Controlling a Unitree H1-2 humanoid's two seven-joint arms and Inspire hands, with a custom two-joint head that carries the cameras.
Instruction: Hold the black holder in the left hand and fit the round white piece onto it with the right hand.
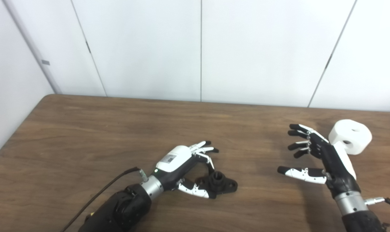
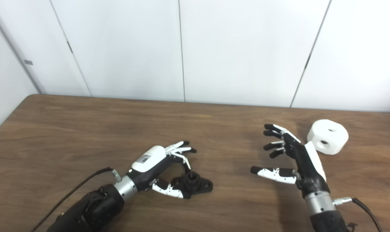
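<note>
The black holder (image 1: 223, 184) lies flat on the brown table (image 1: 117, 129), near the front and a little left of centre. It has a short round post standing up from its base. My left hand (image 1: 185, 162) is open around its left end: the thumb lies against the near-left side and the fingers spread above and behind it, not closed. The round white piece (image 1: 351, 136), a thick disc with holes, rests on the table at the far right. My right hand (image 1: 315, 158) hovers just left of it, open with fingers spread, palm facing left, touching nothing.
White wall panels stand right behind the table's far edge. The table's left edge runs diagonally at the left of the picture. A black cable (image 1: 99, 193) trails from my left wrist across the front left of the table.
</note>
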